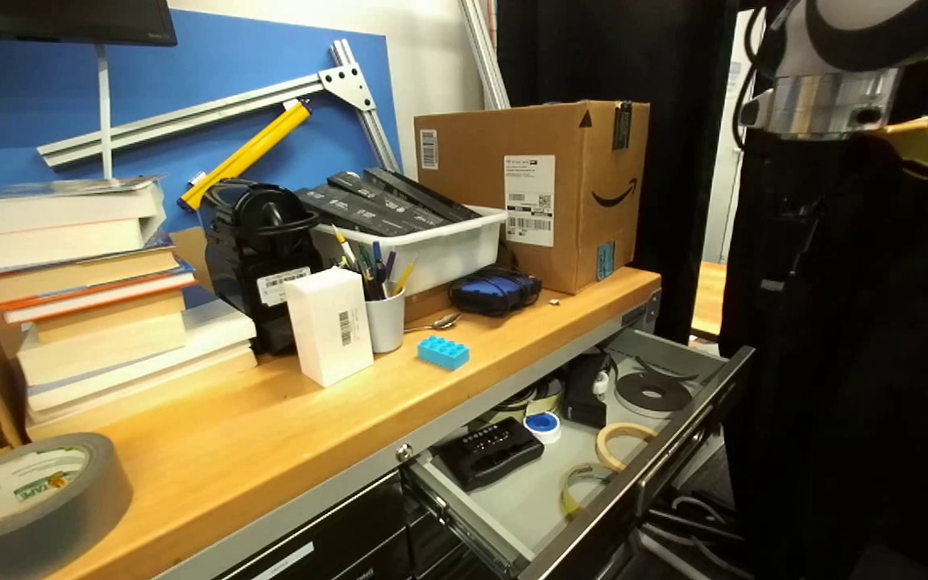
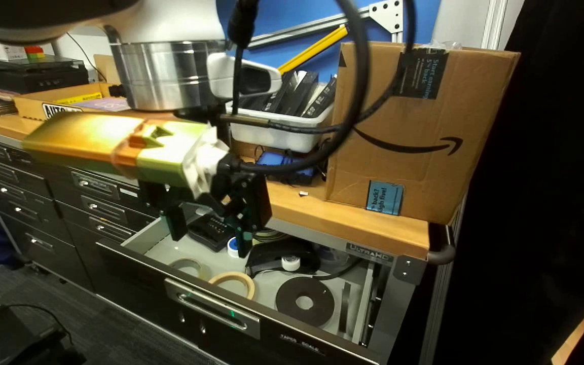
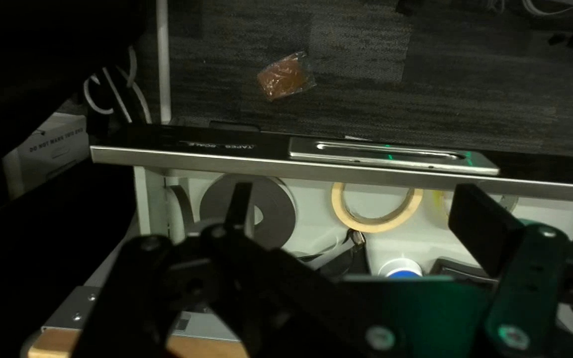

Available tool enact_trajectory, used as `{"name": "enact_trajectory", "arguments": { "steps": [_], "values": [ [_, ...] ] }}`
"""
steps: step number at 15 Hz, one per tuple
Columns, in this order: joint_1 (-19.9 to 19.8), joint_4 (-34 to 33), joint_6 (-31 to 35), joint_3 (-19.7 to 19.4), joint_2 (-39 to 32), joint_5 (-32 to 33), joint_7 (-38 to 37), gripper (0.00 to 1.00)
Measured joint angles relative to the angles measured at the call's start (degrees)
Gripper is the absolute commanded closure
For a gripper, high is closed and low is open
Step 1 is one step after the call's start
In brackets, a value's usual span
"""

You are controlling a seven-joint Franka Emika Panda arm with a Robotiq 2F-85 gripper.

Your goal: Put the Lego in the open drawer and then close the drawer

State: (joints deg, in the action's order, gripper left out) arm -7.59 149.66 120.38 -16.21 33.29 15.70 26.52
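The Lego [image 1: 443,353], a light-blue brick, lies on the wooden bench top between a white box and the front edge in an exterior view. In the exterior view with the gripper it is hidden behind the arm, and it is out of the wrist view. The drawer [image 1: 504,503] is pulled open in both exterior views; its dark front panel [image 2: 135,284] and metal front rim [image 3: 246,164] show too. My gripper [image 2: 209,241] is open and empty, pointing down above the drawer. In the wrist view its fingers [image 3: 351,199] stand wide apart with nothing between them.
The drawer holds a dark tape roll [image 1: 653,393], a beige tape roll [image 1: 625,443] and a black device [image 1: 492,451]. On the bench [image 1: 271,435] stand a white box [image 1: 331,326], a pen cup [image 1: 386,322], a dark-blue object [image 1: 496,294] and a cardboard box [image 1: 540,193].
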Motion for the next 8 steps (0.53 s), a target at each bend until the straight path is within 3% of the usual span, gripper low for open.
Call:
{"name": "enact_trajectory", "arguments": {
  "steps": [3, 8],
  "values": [
    [2.87, -0.88, -0.17, 8.01, -4.1, -3.99, -11.7, 0.0],
    [8.79, -5.35, 3.14, 16.41, -13.33, -6.01, -19.64, 0.0]
  ]
}}
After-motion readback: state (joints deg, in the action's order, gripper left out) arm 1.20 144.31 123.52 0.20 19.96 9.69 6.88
